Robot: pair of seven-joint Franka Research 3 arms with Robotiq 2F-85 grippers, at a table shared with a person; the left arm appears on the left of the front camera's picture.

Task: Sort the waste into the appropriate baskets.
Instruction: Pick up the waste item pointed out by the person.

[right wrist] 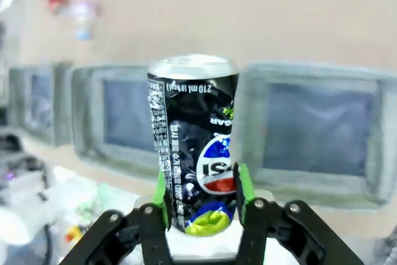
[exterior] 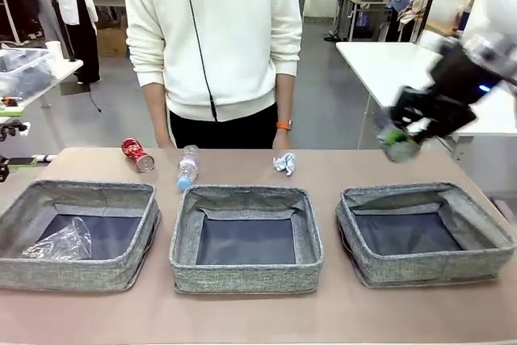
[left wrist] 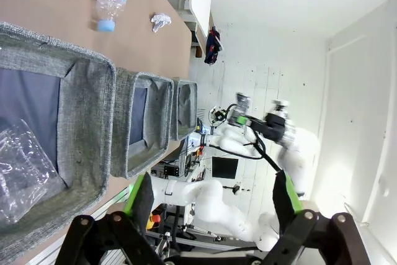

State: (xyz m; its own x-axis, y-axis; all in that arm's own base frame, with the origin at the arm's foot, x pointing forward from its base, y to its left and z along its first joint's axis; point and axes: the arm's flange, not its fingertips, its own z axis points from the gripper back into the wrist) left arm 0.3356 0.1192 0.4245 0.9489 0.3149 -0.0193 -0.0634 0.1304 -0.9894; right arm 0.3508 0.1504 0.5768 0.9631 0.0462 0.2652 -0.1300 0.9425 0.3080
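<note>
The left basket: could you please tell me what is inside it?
A clear plastic bag lies in the left basket, at its near left side on the dark lining. The near wall hides the floor strip right behind it.

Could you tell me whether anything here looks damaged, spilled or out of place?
The red can and the black can in the right gripper look damaged: the black one is dented, the red one is crushed and lies on its side at the far left of the table. The bottle lies flat near it. No spill shows.
</note>
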